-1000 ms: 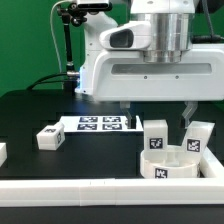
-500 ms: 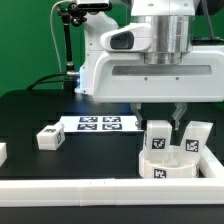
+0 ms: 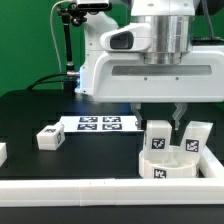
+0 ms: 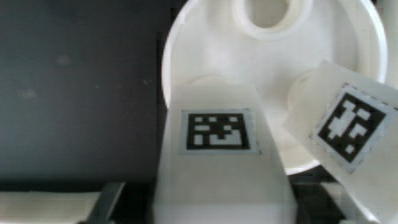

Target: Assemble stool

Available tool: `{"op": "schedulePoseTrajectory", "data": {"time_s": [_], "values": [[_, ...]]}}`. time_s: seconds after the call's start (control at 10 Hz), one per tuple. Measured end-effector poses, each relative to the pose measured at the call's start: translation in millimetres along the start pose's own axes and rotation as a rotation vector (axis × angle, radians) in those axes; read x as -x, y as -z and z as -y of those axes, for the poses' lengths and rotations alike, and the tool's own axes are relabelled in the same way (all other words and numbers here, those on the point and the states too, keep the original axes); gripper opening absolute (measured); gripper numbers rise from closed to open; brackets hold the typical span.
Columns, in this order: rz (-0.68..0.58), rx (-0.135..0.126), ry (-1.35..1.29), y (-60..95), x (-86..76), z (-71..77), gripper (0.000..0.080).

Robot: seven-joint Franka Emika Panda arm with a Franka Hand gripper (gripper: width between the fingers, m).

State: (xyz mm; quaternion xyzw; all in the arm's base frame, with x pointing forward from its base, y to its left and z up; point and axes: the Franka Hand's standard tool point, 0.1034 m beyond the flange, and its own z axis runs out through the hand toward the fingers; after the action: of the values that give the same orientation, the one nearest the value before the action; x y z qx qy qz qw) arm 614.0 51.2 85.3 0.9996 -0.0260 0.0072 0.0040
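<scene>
I am watching the gripper (image 3: 160, 117) hanging low over the seat (image 3: 168, 168), which is sitting at the exterior view's right, close to the white border rail (image 3: 90, 190). Its jaws are pinching in narrow on the upright leg (image 3: 155, 138), one finger at each side of its top. The wrist view is showing that leg (image 4: 217, 150) dead centre with its tag facing the camera, so I am reading this as a real grip, not a hover. The leg is standing against the seat, and I am judging that I am keeping it upright so it can be worked into its socket. A second leg (image 3: 196, 137) is standing just beside it, though I cannot tell whether it is fixed. A loose leg (image 3: 48, 137) is lying well apart near the marker board (image 3: 100, 124), presumably waiting its turn.
</scene>
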Motion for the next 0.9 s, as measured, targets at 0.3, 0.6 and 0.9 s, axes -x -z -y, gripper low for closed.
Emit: {"op": "schedulePoseTrajectory", "data": {"time_s": [0.3,0.6,0.9], "values": [[-0.006,-0.008,-0.231,-0.6,-0.5,-5.4,0.0337],[-0.017,-0.011,-0.479,-0.7,-1.0,-0.5,0.0337],[-0.016,-0.014,-0.729,-0.7,-0.7,3.2,0.0338]]}}
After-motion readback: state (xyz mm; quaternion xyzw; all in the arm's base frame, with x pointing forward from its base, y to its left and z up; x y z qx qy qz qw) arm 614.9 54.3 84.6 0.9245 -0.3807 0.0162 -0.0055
